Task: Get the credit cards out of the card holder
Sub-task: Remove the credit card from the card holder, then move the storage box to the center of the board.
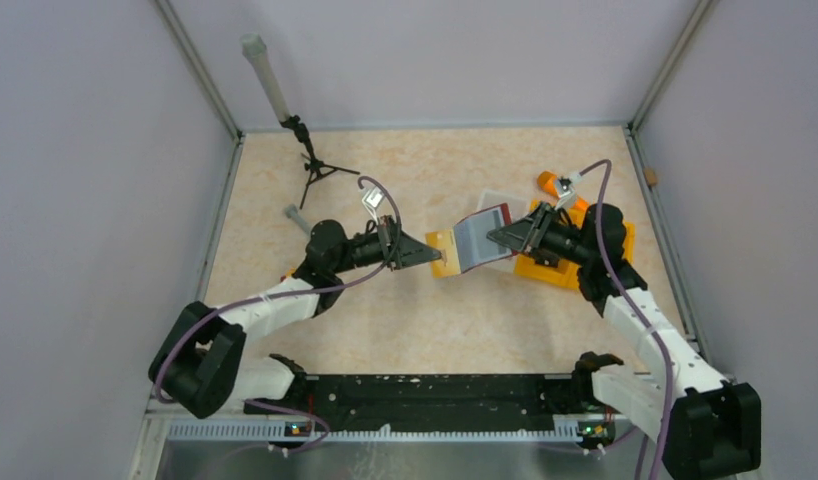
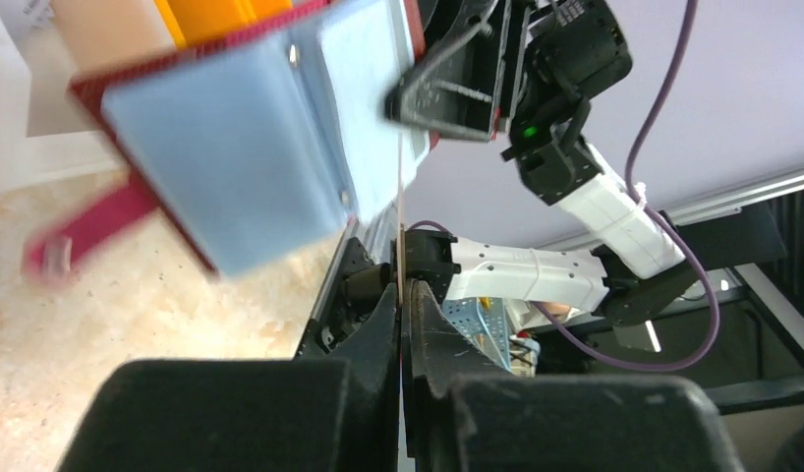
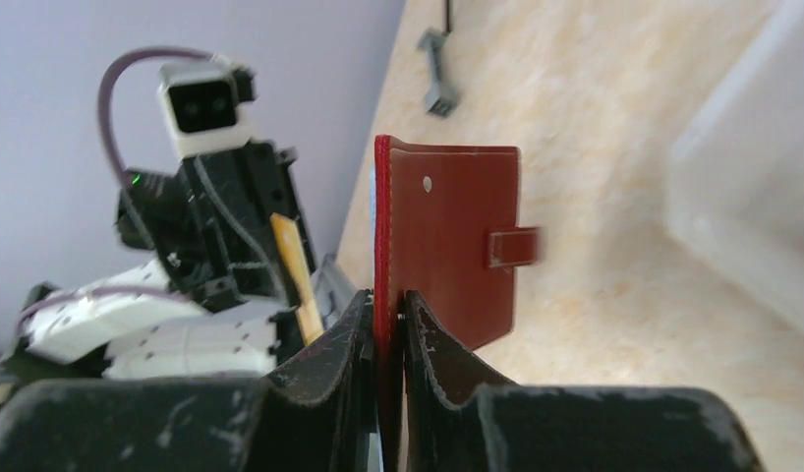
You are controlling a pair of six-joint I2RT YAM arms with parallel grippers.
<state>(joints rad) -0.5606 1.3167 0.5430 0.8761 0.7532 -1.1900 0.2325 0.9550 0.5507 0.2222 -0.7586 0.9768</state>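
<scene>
Plain pale lilac walls (image 1: 435, 50) are enclosing a beige marbled tabletop (image 1: 435, 320) on its left, far and right sides, while silvery metal rails (image 1: 221, 205) are running along its edges under even light.

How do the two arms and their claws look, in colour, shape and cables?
The left arm and right arm have white shells between black joints. A purple cable loops along each. The left claw and right claw are black wedges with two scuffed fingers.
</scene>
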